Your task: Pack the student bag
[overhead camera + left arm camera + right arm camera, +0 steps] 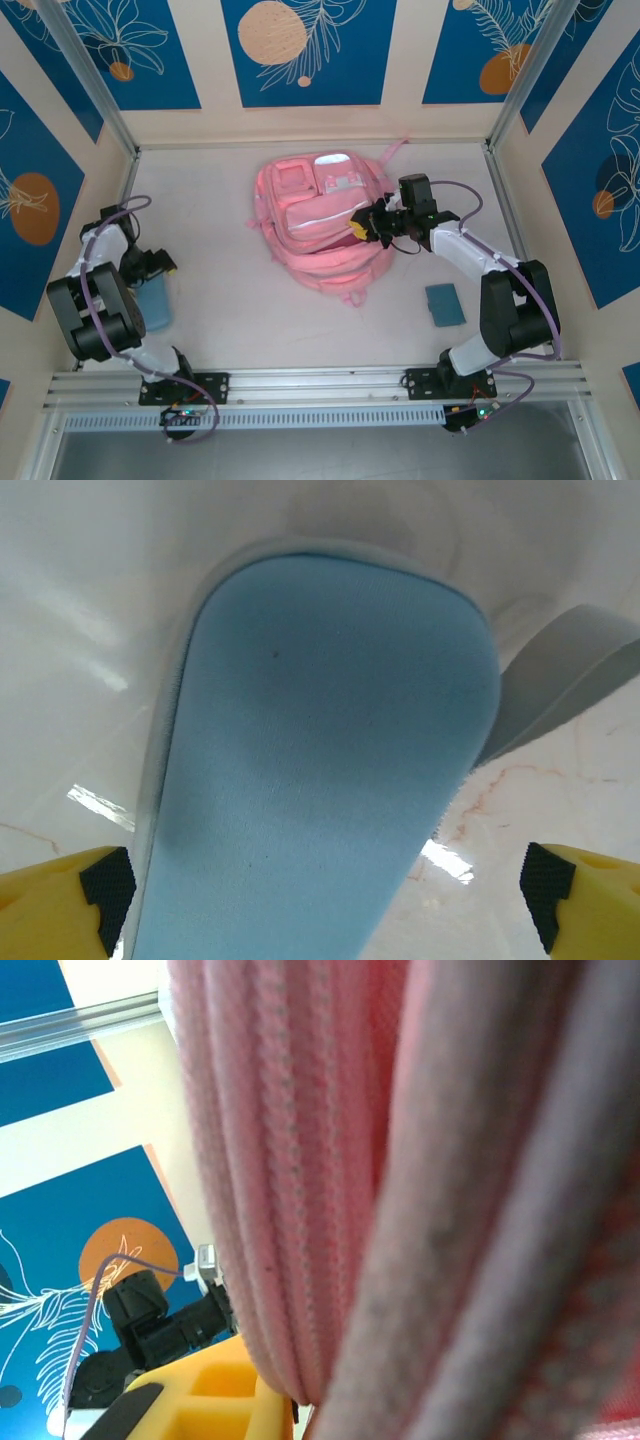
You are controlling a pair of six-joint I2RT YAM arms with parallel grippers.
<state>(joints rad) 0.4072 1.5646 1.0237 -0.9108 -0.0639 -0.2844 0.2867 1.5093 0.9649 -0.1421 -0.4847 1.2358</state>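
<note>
The pink student bag [320, 225] lies in the middle of the table, its front pockets and white patch facing up. My right gripper [368, 225] is at the bag's right edge, shut on a fold of its pink fabric [300, 1210], which hangs against the yellow finger [215, 1395]. My left gripper [160, 267] is at the far left, open, just above a flat light blue pouch [153, 303]. In the left wrist view the pouch [330, 760] lies between the two spread yellow fingertips [70, 905], with the left gripper [325, 900] not touching it.
A small teal flat item [445, 303] lies on the table near the right arm. A grey strap or band [570, 675] lies beside the blue pouch. Walls with blue panels close in the table on three sides; a metal rail [320, 385] runs along the near edge.
</note>
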